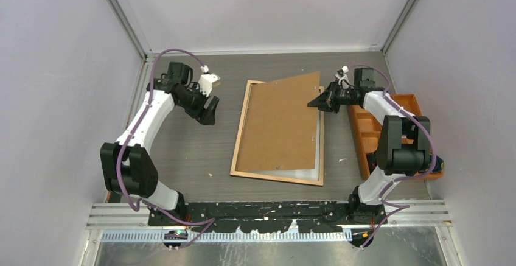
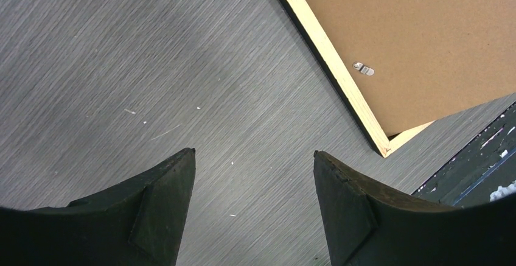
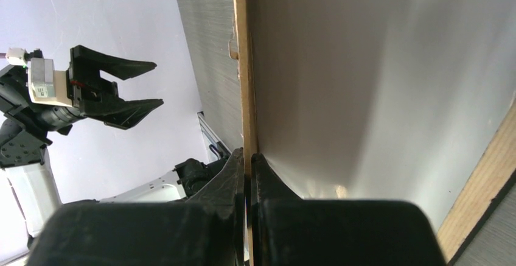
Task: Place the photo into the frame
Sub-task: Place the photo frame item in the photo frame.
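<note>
The thin white-backed photo [image 1: 298,173] lies white side up inside the rectangular light-wood frame [image 1: 242,133] in the middle of the desk [image 1: 182,150], under the skewed plain brown backing board [image 1: 280,123], whose right edge my right jaws pinch. If I lower it crooked, I reckon the board rides the rail or drags the print. My left jaws gape empty, and the orange compartment tray [image 1: 365,133] looks empty but for a dark bundle in its near end.
</note>
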Controlling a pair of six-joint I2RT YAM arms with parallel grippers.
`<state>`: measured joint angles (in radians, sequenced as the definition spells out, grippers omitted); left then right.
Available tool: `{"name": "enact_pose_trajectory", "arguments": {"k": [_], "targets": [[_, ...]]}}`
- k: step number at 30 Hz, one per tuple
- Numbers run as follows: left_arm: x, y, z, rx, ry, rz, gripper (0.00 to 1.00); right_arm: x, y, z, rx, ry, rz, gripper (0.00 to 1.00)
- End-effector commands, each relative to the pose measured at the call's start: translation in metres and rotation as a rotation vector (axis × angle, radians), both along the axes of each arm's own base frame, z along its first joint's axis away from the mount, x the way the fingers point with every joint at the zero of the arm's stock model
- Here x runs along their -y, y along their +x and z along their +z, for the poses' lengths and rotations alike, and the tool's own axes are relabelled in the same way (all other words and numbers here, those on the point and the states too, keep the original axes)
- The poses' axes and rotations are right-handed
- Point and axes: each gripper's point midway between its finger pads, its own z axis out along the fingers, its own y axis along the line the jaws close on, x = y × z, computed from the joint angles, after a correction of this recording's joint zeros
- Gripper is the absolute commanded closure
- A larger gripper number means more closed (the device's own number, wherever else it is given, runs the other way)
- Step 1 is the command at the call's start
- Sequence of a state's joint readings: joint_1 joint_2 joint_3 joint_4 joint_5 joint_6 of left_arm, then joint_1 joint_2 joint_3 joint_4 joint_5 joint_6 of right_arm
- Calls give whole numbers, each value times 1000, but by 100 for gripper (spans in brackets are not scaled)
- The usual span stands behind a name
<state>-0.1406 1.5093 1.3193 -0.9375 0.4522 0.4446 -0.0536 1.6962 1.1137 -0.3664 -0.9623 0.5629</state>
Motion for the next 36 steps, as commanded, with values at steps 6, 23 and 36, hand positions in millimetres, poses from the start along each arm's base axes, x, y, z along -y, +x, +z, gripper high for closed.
{"name": "enact_pose_trajectory", "arguments": {"k": [6,23,36], "targets": [[4,-5,-1,11,7,-30,28,-8,-7,21,4,61,2,99],[0,-5,-20,-2,51,-28,28,-39,-5,-9,-35,3,29,99],[-5,-12,-33,-10,77,-28,28,-54,5,-22,-55,-143,29,61]]}}
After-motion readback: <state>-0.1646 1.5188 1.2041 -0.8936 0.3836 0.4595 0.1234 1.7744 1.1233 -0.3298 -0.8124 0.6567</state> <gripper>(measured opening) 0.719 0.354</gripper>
